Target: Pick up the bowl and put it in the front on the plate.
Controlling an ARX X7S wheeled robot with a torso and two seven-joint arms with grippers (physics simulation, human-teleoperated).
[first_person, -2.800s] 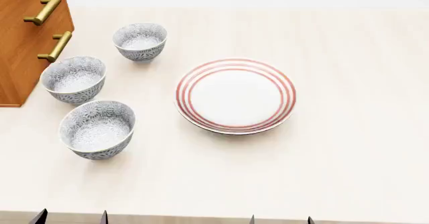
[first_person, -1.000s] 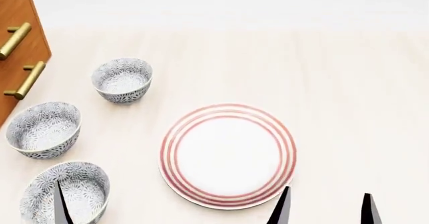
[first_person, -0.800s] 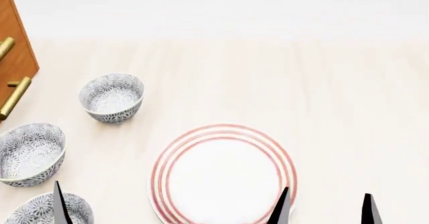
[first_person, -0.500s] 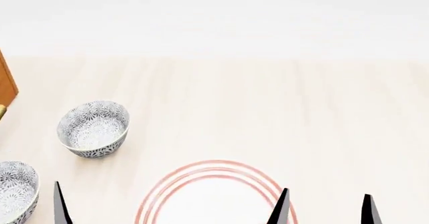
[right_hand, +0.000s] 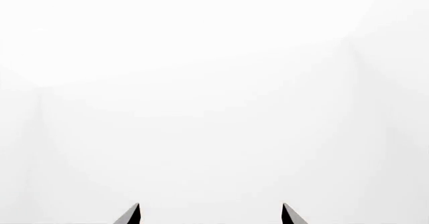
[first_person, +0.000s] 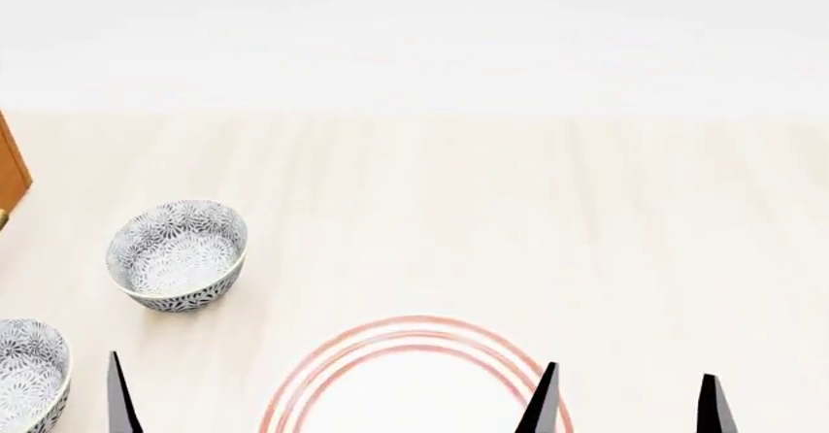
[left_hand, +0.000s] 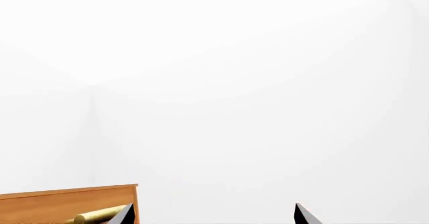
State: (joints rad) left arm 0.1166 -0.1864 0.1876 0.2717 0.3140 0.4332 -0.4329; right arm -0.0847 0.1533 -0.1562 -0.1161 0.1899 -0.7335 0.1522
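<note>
A patterned grey-and-white bowl [first_person: 175, 255] stands upright on the pale wooden table at the left. A second matching bowl [first_person: 26, 383] is cut off by the left edge, nearer to me. Only the far half of the red-ringed plate [first_person: 412, 384] shows at the bottom middle. My right gripper [first_person: 626, 409] is open, its tips low beside the plate's right rim, holding nothing. One finger [first_person: 120, 399] of my left gripper shows between the nearer bowl and the plate. In the wrist views, both the left gripper [left_hand: 213, 216] and the right gripper [right_hand: 210, 215] stand open against a blank white background.
A wooden cabinet [first_person: 11, 176] pokes in at the left edge beyond the bowls. The left wrist view shows the cabinet [left_hand: 67, 204] and a brass handle [left_hand: 97, 215]. The table [first_person: 545, 210] runs back to a white wall.
The head view has kept tilting upward: bowls and plate slid down the frame, the nearest bowl left the picture and the cabinet is nearly gone. Both grippers' tips hold their place, still open.
</note>
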